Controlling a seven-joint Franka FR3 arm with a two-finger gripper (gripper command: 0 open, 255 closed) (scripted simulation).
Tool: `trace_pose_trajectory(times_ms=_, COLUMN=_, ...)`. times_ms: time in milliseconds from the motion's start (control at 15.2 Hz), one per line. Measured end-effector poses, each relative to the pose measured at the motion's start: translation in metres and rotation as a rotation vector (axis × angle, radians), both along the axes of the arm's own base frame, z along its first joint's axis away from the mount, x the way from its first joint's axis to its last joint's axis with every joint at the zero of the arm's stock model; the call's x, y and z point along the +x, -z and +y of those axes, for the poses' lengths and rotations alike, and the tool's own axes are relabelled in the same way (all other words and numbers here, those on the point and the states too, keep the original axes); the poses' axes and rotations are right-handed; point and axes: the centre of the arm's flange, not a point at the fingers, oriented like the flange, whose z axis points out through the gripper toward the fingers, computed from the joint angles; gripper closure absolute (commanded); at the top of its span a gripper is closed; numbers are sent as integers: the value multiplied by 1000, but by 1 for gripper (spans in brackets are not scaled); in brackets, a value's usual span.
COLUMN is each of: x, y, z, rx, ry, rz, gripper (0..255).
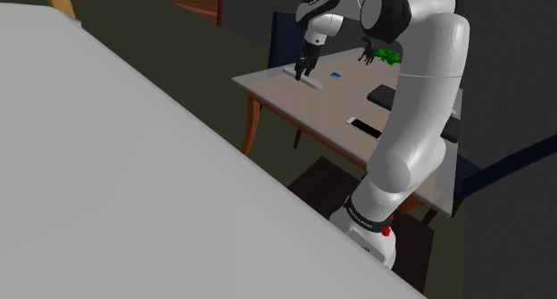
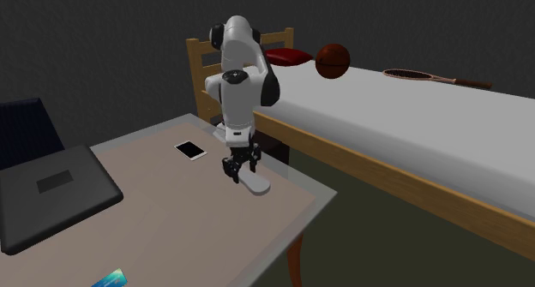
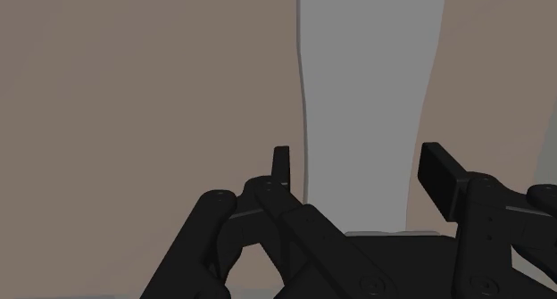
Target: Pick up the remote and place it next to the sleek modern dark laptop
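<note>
So the claw (image 3: 361,168) was open, a finger on either side of the grey remote (image 3: 366,74) lying on the table (image 2: 189,234), not squeezing it. Its long axis ran straight away between them. The dark laptop (image 2: 51,191) sat well apart, on the second exterior view's left.

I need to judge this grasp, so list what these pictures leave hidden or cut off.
Remote: near end hidden behind the gripper, wrist view.
Laptop: cut by the second exterior view's left edge.
Green thing: too small to name, partly behind the arm, shoulder view.
</note>
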Motion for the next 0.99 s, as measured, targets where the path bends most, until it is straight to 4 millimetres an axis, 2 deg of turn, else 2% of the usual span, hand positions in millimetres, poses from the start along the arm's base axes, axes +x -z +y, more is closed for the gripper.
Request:
trace_pose_trajectory(times_ms=528, x=-1, y=-41, z=0, rx=0, ry=0, rz=0, gripper=255)
trace_pose_trajectory(times_ms=726, x=-26, y=-46, z=-3, rx=0, ry=1, rz=1, gripper=255)
trace_pose_trajectory(times_ms=990, x=-74, y=-51, z=-12, rx=-1, ry=1, rz=1, gripper=255)
